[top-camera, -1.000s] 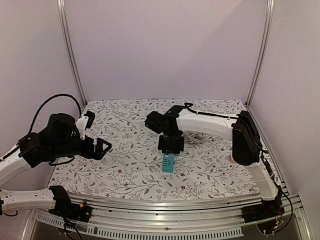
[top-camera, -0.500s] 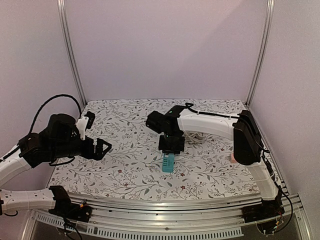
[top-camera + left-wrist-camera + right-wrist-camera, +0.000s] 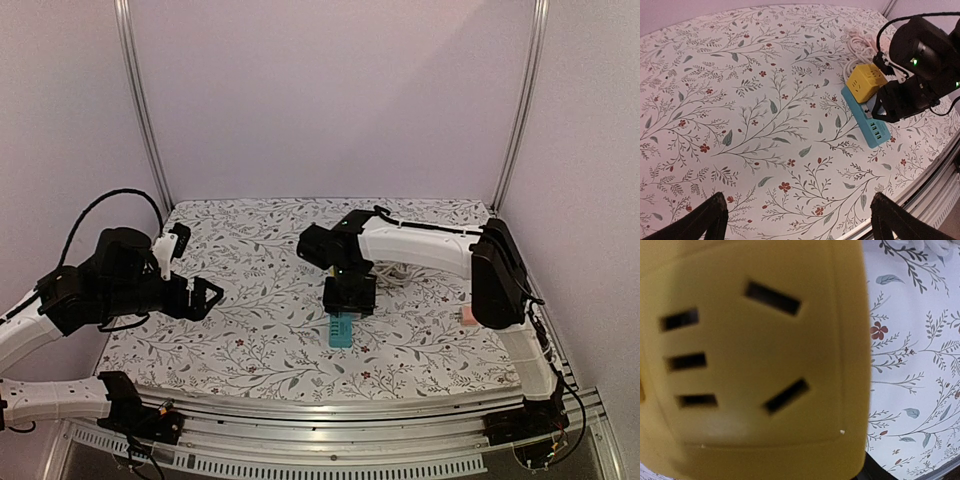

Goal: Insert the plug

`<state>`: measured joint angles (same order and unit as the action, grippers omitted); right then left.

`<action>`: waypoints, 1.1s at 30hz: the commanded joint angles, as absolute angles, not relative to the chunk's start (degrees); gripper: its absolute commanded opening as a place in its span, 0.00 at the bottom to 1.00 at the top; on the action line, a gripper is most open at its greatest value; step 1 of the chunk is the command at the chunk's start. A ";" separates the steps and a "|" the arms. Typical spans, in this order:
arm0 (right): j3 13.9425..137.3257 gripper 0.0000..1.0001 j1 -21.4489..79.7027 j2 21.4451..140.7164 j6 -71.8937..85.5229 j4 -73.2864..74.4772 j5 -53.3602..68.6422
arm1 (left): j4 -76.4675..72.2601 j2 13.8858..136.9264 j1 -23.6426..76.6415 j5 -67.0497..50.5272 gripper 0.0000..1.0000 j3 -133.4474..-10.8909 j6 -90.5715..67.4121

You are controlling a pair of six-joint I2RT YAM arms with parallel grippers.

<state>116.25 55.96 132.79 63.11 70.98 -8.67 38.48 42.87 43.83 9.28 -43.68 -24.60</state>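
The plug is a yellow cube with socket slots on its face. In the left wrist view it sits at the far end of the teal strip, a little tilted, and I cannot tell if its pins are already in the strip or only resting above it. The strip lies flat on the flowered surface, with a white cable coiled just behind it.

The right hand hangs directly over this spot. Its own camera shows only the yellow face, very close and filling most of the view, so the fingers are hidden and I cannot tell whether they are apart or clamped on the plug. The left hand is well apart from everything, with its fingers wide apart and nothing between them.

The plug looks like hard, smooth plastic: stiff, light and probably a bit slippery. I think the best hold is on two opposite flat sides, low enough that it does not tip, leaving the slotted face free. The strip also looks light (it may slide or lift when pushed), so the push should go straight down, and the free left hand could hold the strip by its near end
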 commanded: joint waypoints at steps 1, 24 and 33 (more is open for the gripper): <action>115.89 0.58 55.93 129.39 63.84 72.95 -7.77 | 38.15 42.65 43.95 8.57 1.00 -43.07 -23.77; 94.83 0.99 55.72 103.85 74.75 77.47 -9.10 | 38.06 40.36 43.94 9.69 0.99 -42.98 -23.72; 79.36 0.99 47.54 92.45 89.35 75.48 -6.43 | 37.63 40.00 43.87 8.87 0.99 -42.89 -23.45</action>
